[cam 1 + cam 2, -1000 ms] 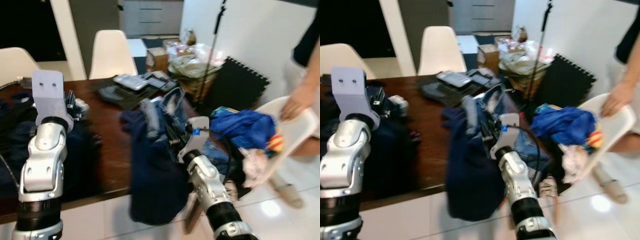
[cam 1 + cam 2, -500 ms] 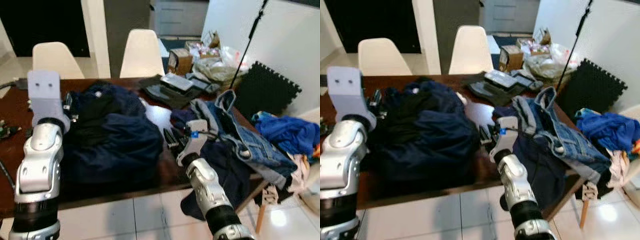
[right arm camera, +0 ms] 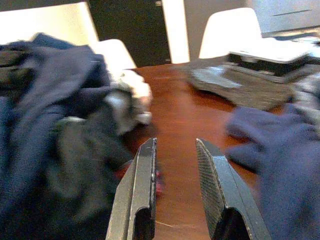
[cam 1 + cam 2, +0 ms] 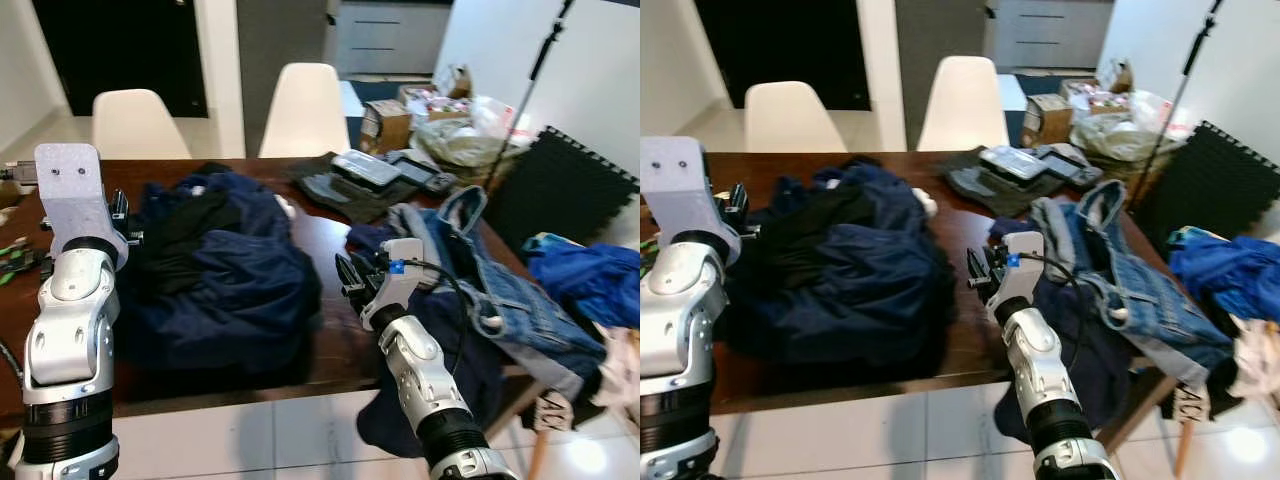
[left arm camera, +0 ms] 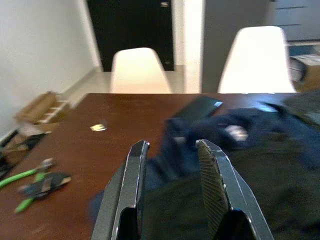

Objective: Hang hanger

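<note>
A heap of dark blue clothes [image 4: 220,260] lies on the brown table [image 4: 325,235]. A small white piece [image 4: 286,207] pokes out at the heap's far side; I cannot tell what it is. My right gripper [image 4: 350,282] is held over the table's bare strip, just right of the heap, open with nothing between its fingers [image 3: 141,190]. In the right wrist view the heap [image 3: 55,125] fills one side. My left gripper [image 5: 171,146] is raised over the heap's left end, open and holding nothing. A denim jacket [image 4: 500,290] hangs over the table's right end.
Two white chairs [image 4: 140,120] [image 4: 305,105] stand behind the table. Flat grey items [image 4: 365,175] lie at its far side, green-handled tools [image 5: 30,182] at its left end. Black foam mats [image 4: 570,185], boxes and bags [image 4: 450,120] and a blue cloth [image 4: 590,275] crowd the right.
The camera has swung left, so the person and the tilted white chair have left the picture. Both arms keep much the same pose, grippers still open.
</note>
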Tool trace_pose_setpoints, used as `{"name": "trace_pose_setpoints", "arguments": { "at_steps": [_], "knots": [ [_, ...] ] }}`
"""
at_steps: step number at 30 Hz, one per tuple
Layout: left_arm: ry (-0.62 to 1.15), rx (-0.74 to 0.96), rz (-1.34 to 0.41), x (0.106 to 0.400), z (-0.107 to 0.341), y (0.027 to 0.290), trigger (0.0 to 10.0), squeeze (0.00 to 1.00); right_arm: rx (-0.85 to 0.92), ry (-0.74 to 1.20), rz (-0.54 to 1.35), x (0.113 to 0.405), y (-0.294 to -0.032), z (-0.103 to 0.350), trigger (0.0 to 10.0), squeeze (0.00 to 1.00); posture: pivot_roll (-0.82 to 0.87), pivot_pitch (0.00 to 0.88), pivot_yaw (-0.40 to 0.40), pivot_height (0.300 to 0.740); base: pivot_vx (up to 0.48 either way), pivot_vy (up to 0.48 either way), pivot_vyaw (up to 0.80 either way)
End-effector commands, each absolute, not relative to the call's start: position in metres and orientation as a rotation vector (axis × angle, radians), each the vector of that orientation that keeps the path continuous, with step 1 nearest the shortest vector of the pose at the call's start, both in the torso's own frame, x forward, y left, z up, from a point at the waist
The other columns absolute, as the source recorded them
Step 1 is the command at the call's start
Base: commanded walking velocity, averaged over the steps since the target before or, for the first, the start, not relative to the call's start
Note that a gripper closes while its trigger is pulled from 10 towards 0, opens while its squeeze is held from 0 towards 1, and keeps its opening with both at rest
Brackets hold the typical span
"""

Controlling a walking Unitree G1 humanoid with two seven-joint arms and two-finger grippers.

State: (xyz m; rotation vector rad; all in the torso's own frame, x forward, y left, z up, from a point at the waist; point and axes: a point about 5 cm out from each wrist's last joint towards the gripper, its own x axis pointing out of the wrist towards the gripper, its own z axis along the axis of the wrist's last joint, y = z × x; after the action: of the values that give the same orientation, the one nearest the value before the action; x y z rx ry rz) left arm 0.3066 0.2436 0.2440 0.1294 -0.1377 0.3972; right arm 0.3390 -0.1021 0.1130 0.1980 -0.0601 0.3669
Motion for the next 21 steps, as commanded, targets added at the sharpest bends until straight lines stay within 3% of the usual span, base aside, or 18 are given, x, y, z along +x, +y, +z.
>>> {"name": "trace_pose_setpoints", "arguments": {
  "at_steps": [1, 8, 13, 21],
  "knots": [
    [-0.132, 0.108, 0.399, 0.308, 0.244, 0.246, 10.0, 0.00, 0.199, -0.054, 0.364, 0.339, -0.102, 0.113, 10.0, 0.00, 0.04, 0.000, -0.049, 0.740, 0.000, 0.000, 0.00],
    [-0.119, 0.121, 0.374, 0.309, 0.244, 0.241, 10.0, 0.00, 0.199, -0.055, 0.363, 0.340, -0.103, 0.113, 10.0, 0.00, 0.04, 0.000, -0.049, 0.740, 0.000, 0.000, 0.00],
    [-0.120, 0.125, 0.379, 0.310, 0.244, 0.240, 10.0, 0.00, 0.196, -0.056, 0.361, 0.340, -0.103, 0.114, 10.0, 0.00, 0.04, 0.000, -0.048, 0.740, 0.000, -0.480, 0.00],
    [-0.129, 0.124, 0.465, 0.306, 0.248, 0.257, 10.0, 0.00, 0.196, -0.056, 0.359, 0.340, -0.104, 0.114, 10.0, 0.00, 0.04, 0.000, -0.052, 0.740, 0.000, 0.000, 0.00]
  ]
}}
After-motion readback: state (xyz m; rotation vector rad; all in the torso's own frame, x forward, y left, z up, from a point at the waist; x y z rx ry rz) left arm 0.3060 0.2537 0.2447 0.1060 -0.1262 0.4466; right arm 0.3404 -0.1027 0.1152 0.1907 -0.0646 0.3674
